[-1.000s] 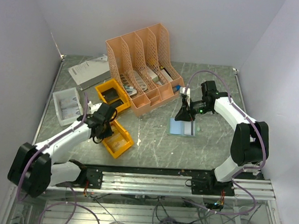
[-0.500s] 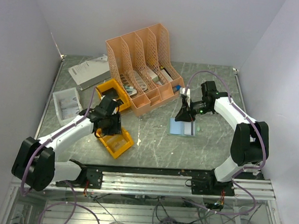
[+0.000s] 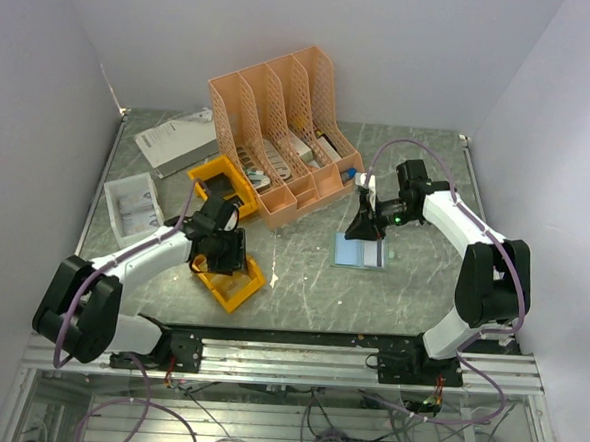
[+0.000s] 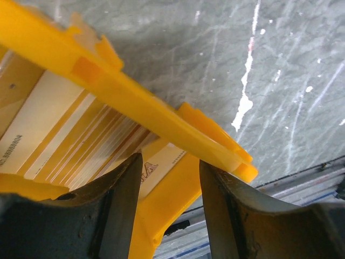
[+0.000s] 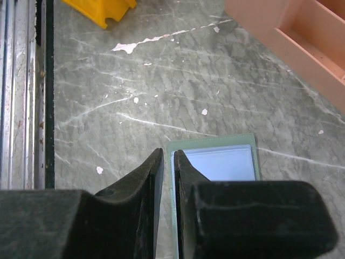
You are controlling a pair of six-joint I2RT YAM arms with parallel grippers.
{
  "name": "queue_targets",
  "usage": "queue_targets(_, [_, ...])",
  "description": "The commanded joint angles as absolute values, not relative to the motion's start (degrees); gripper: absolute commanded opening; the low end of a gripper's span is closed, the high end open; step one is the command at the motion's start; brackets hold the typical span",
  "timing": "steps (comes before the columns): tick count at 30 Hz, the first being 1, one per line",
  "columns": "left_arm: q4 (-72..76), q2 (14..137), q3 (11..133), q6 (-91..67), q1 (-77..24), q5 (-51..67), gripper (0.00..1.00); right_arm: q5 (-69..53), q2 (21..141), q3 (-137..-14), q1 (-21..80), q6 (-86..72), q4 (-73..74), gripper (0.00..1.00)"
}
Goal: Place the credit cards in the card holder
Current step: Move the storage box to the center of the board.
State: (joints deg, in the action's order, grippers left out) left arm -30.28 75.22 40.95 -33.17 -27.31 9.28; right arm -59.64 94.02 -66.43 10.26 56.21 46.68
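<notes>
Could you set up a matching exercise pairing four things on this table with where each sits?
Things:
1. card holder
2. file rack
3. white tray
4. nearer yellow bin

Places:
a. beneath the left gripper, cards inside
b. by the table's left edge
c. at the back, peach-coloured
d. lying open below the right gripper, light blue inside

Pairs: 1-d, 2-c, 3-b, 4-a

Cards (image 4: 64,127) lie in the near bin (image 3: 248,284) under my left tool (image 3: 223,254); card holder (image 3: 363,253) lies rightward, under my right tool (image 3: 363,228).
</notes>
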Motion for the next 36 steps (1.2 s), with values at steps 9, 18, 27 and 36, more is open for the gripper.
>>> queue_targets(9, [-18.12, 80.52, 45.4, -35.78, -28.92, 16.53, 0.57, -59.82, 94.88, -67.87, 10.47, 57.15, 47.67, 0.15])
queue_targets(18, [-22.83, 84.45, 50.24, -32.28, -30.73, 8.68, 0.59, -59.17, 94.98, -67.81, 10.1, 57.3, 47.61, 0.15])
queue_targets(27, [-23.21, 78.6, 45.46, -32.96, -30.75, 6.41, 0.64, -59.58, 95.44, -68.02, 10.2, 57.82, 48.27, 0.15])
queue_targets(36, [-20.42, 82.54, 44.35, -32.01, -30.81, 8.96, 0.65, -59.41, 95.38, -67.96, 10.19, 57.57, 48.08, 0.15])
